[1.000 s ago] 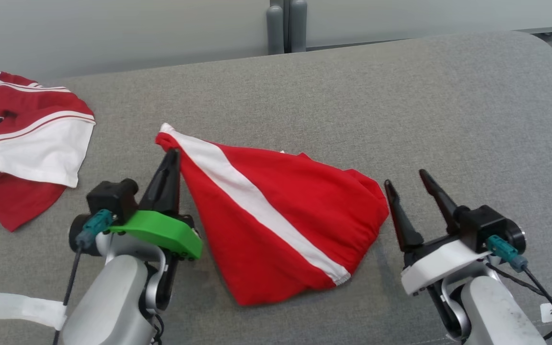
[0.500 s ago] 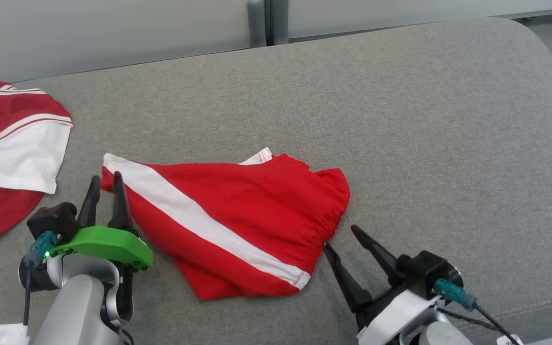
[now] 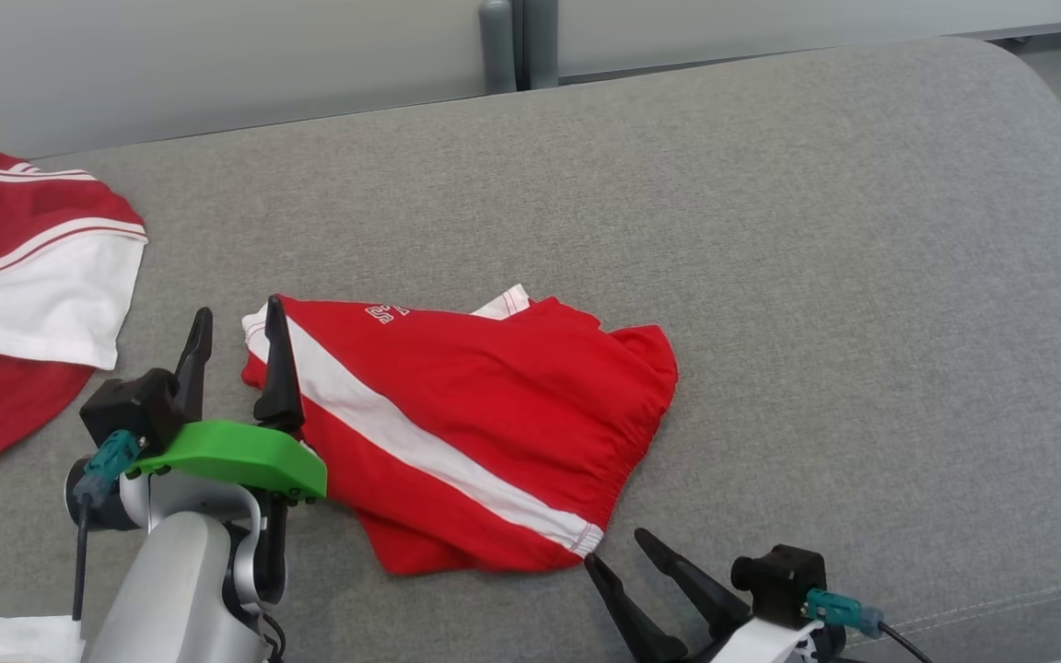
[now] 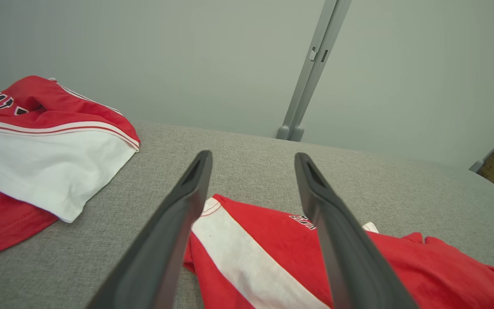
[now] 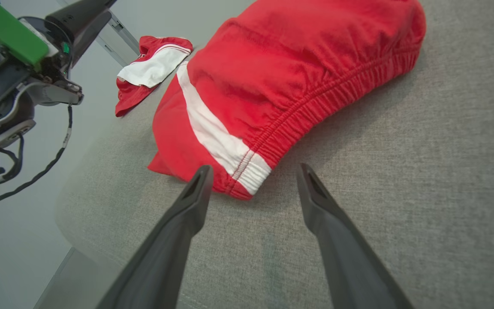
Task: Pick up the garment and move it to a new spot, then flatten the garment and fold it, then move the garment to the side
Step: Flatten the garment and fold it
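On the grey fabric cushion (image 3: 862, 276) lie white-striped red cloth shorts (image 3: 494, 405), left gripper (image 3: 239, 308) at their ten o'clock, right gripper (image 3: 615, 547) at five (both spread wide, empty).

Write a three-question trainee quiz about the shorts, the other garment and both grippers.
1. True or false: the left gripper is clamped on the red shorts.
2. What lies at the far left of the grey cushion? A) red-and-white jersey B) blue towel C) black shoe
3. Fill in: the right gripper stands open beside the end of the shorts' ___ stripe.
Key: 1 false, its jaws stand open; 2 A; 3 white.
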You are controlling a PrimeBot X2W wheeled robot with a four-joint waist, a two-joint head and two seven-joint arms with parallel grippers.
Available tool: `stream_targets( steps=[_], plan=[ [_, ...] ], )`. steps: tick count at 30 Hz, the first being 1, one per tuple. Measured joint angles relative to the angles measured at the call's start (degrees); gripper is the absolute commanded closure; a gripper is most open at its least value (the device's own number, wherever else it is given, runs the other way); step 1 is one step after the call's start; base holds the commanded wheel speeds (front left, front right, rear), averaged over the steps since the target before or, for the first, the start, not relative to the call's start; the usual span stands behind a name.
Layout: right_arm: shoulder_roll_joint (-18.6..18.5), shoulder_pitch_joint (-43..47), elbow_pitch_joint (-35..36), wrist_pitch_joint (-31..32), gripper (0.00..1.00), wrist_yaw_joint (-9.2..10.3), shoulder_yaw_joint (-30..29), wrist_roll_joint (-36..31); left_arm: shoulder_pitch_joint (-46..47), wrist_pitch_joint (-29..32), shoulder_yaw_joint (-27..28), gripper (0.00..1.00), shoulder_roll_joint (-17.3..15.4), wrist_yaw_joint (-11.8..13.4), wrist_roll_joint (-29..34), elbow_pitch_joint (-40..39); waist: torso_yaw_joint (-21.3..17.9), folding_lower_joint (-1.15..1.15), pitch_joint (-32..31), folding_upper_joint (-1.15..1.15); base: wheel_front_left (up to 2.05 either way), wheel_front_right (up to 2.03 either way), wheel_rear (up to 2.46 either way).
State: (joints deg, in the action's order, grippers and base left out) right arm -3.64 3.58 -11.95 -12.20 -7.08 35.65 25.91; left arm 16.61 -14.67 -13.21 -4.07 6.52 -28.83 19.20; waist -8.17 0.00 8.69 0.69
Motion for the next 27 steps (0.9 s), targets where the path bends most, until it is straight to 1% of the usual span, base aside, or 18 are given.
stream_targets(
  steps=[4,6,9,18,21,22,23,25,27],
  plan=[
    [-0.71,-0.02,-2.11,0.69,0.00,0.00,-0.41,3.16,-0.05,0.00,-0.79,0.00,0.78,-0.79,0.93,-1.41,1.94,0.00,-0.40,0.00,0.00,0.00,0.00],
    [-0.90,-0.03,-2.40,0.73,0.00,0.00,-0.40,3.53,-0.13,0.00,-0.96,0.00,0.96,-1.05,0.94,-1.57,2.39,0.00,-0.50,0.00,0.00,0.00,0.00],
    [-1.31,-0.12,-2.98,0.74,0.00,0.00,-0.30,5.77,-0.62,0.00,-1.15,0.00,1.11,-1.15,0.97,-2.01,3.69,0.00,-0.83,0.00,0.00,0.00,0.00],
    [-1.99,-1.78,-4.64,1.24,0.01,0.00,1.70,8.89,-3.22,0.00,-0.20,0.00,1.14,-1.48,1.40,-3.41,6.35,0.00,-1.78,0.00,0.00,0.00,0.00],
    [-2.08,-2.68,-4.79,1.23,0.09,0.00,2.40,9.68,-3.67,0.00,0.30,0.00,1.16,-1.48,1.56,-3.86,6.68,0.00,-1.85,0.00,0.00,0.00,0.00],
    [-2.22,-3.03,-4.80,1.23,0.13,0.00,2.65,9.90,-3.84,0.00,0.32,0.00,1.18,-1.48,1.64,-3.98,6.71,0.00,-1.84,0.00,0.00,0.00,0.00],
    [-2.29,-3.33,-4.79,1.19,0.21,0.00,2.75,9.94,-3.94,0.00,0.33,0.00,1.18,-1.48,1.90,-4.08,6.74,0.00,-1.83,0.00,0.00,0.00,0.00],
    [-2.47,-3.72,-4.79,1.13,0.31,0.00,2.93,10.04,-4.05,0.00,0.48,0.00,1.19,-1.48,2.00,-4.41,6.77,0.00,-1.80,0.00,0.00,0.00,0.00],
    [-2.79,-4.15,-4.89,1.05,0.36,0.00,3.07,10.55,-4.28,0.00,0.80,0.00,1.20,-1.48,2.20,-4.67,6.74,0.00,-1.77,0.00,0.00,0.00,0.00]
  ],
)
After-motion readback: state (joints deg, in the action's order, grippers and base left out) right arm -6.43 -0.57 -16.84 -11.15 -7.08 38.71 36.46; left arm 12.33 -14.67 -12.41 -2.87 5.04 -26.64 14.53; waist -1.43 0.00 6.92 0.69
